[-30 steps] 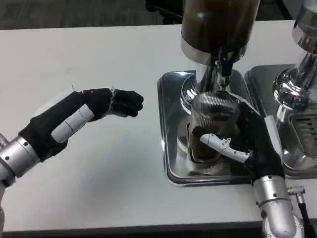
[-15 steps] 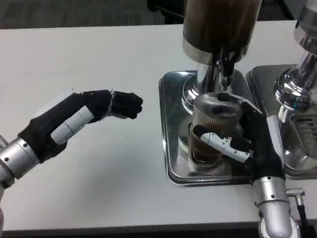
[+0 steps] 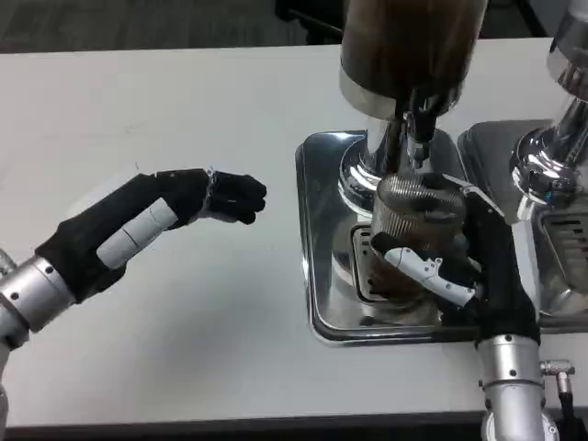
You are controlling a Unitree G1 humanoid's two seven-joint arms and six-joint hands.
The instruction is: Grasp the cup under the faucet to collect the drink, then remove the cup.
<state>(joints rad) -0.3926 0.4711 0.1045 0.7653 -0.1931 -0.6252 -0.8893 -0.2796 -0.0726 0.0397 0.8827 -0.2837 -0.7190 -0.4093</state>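
**Cup being moved away from the faucet, drink collected**

The cup [image 3: 411,234], a ribbed clear glass, is being moved right, away from its place below the faucet [image 3: 418,124] of the dispenser [image 3: 409,55]. Dark liquid is showing in its lower part, while the upper part is looking clear, but filling seems to be over, as the cup is being moved away; whether drink is flowing right now is too fine to tell.

The right hand [image 3: 459,266] is wrapping around the cup from the right side, with a white finger crossing the front of the glass and the black palm pressing against its flank. It is gripping the cup, not just resting beside it.

The left hand [image 3: 152,220] is hovering over the bare table [image 3: 138,92], well apart from the tray, fingers curled loosely together and holding nothing.

A second dispenser [image 3: 560,138] is standing on its own tray at the far right.

Judging from this, the grasp is done and taking the cup away is in progress. What is left is drawing the cup the rest of the way out from under the faucet and off the tray
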